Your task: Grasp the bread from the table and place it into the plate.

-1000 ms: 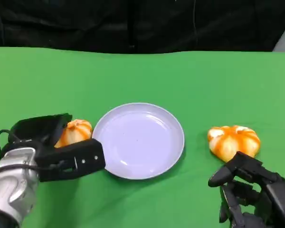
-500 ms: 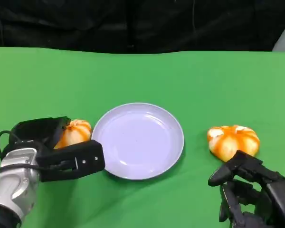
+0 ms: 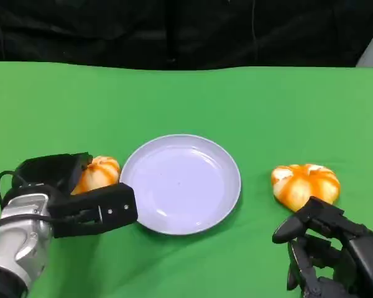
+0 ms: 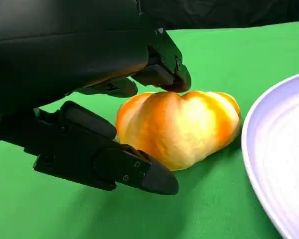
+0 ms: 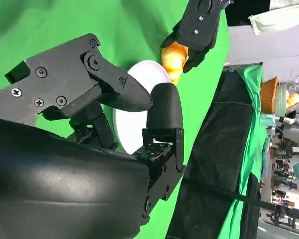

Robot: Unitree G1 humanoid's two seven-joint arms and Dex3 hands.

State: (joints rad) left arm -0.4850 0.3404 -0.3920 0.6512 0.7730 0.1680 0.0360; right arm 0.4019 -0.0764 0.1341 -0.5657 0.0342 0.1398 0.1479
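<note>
The green table [image 3: 248,105] spans the head view from edge to edge, ending at a black backdrop [image 3: 174,31] along the top of the frame. At the centre of the frame lies the pale lilac plate [image 3: 181,184], round and shallow, with nothing on it. At the lower left, the left hand [image 3: 68,192] reaches in on its silver forearm [image 3: 12,245], its black fingers [image 3: 96,211] pointing toward the plate's near-left rim. Just left of the plate, the bread [image 3: 97,172], an orange-and-cream lobed bun, sits on the cloth and is partly hidden by that hand. In the left wrist view the bread [image 4: 178,127] rests on the table between the hand's fingers: one fingertip [image 4: 172,79] touches its top, while a lower finger [image 4: 114,167] lies alongside its base, and the left hand is still open around the bun, which has not left the table. The plate's rim [image 4: 269,164] shows at the right edge of that frame, near the bread but apart from it. A second bun [image 3: 306,185] lies at the right of the head view, well apart from the plate. Just below it, at the lower right corner, the right hand [image 3: 326,248] hovers with its fingers loosely curled and apart, holding nothing.
</note>
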